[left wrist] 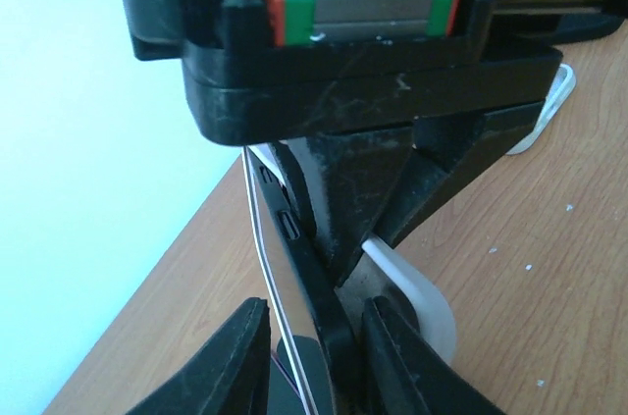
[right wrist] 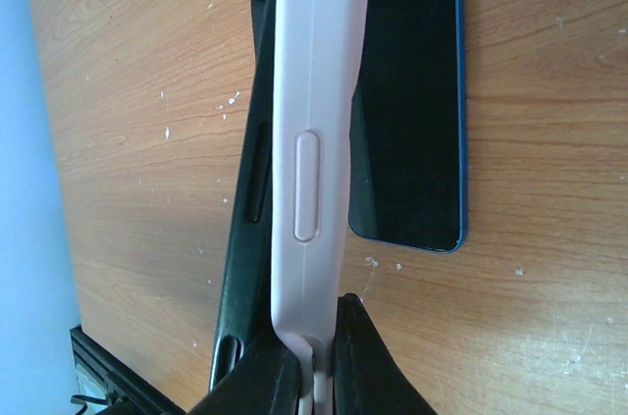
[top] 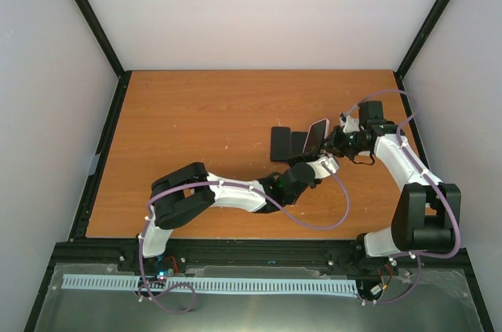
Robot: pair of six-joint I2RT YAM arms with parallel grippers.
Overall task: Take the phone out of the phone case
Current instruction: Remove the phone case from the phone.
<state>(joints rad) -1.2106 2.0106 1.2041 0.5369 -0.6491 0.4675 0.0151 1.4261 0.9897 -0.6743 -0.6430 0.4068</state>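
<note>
A phone in a pale pink case (top: 316, 136) is held on edge above the table between both grippers. My right gripper (top: 335, 142) is shut on the case's end; in the right wrist view its fingers (right wrist: 319, 338) pinch the bent lower end of the pink case (right wrist: 314, 91). My left gripper (top: 320, 155) grips from below. In the left wrist view its fingers (left wrist: 316, 307) close on the glossy dark phone (left wrist: 292, 263), and a pale flap of the case (left wrist: 420, 295) curls away from the phone beside the right finger.
A second phone with a blue rim (right wrist: 412, 111) lies screen up on the wooden table (top: 196, 128), just left of the held one (top: 298, 144). A black empty case (right wrist: 247, 238) lies beside it (top: 279, 144). Black frame posts stand at the table's corners.
</note>
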